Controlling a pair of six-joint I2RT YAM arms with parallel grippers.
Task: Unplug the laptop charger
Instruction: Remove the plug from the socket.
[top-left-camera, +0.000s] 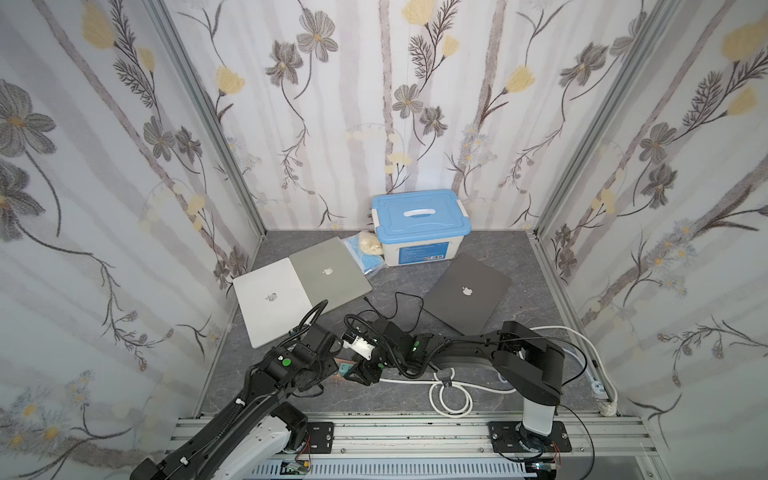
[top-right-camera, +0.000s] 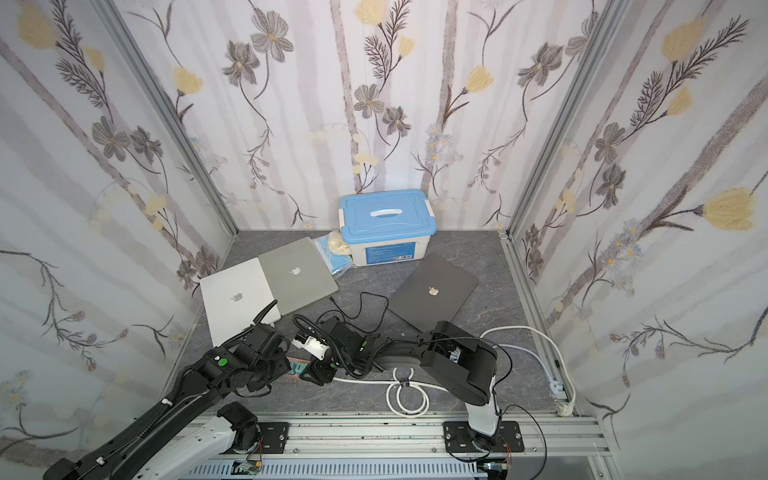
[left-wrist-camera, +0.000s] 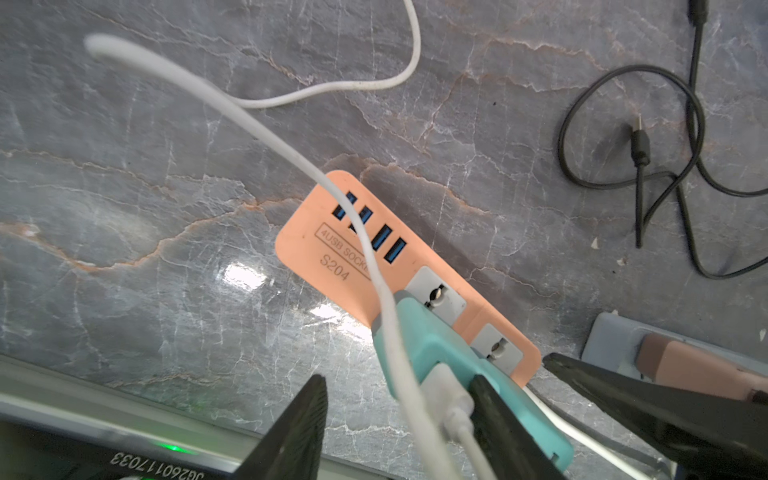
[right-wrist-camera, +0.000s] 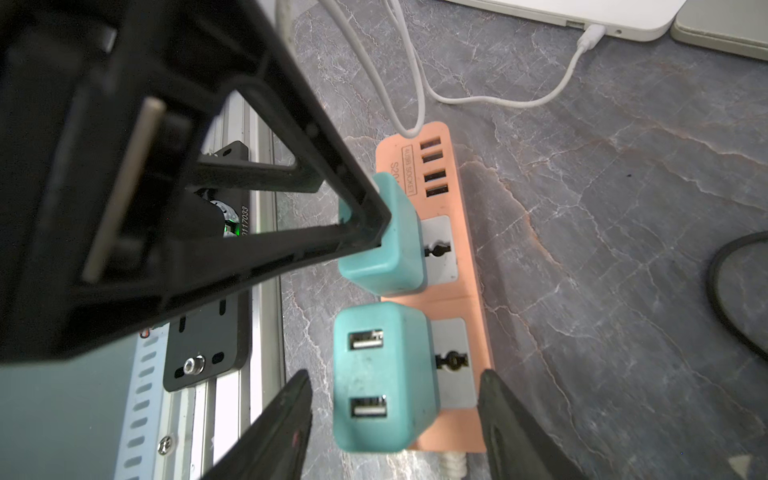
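Note:
An orange power strip (right-wrist-camera: 467, 266) lies on the grey marble table, with two teal chargers plugged into it. The far charger (right-wrist-camera: 386, 249) (left-wrist-camera: 432, 353) carries a white cable (right-wrist-camera: 498, 99) that runs to the white laptop (top-left-camera: 272, 299). My left gripper (left-wrist-camera: 399, 386) is open around this charger. One of its fingers (left-wrist-camera: 498, 424) rests against the teal body and the other stands apart. The near charger (right-wrist-camera: 382, 374) has two empty USB ports. My right gripper (right-wrist-camera: 395, 374) is open and straddles it and the strip's end, with a gap on each side. In both top views the arms hide most of the strip.
A grey laptop (top-left-camera: 328, 270) lies beside the white one, and a dark laptop (top-left-camera: 467, 291) lies to the right. A blue-lidded box (top-left-camera: 419, 220) stands at the back wall. A loose black cable (top-left-camera: 399, 307) and a coiled white cord (top-left-camera: 453, 395) lie on the table.

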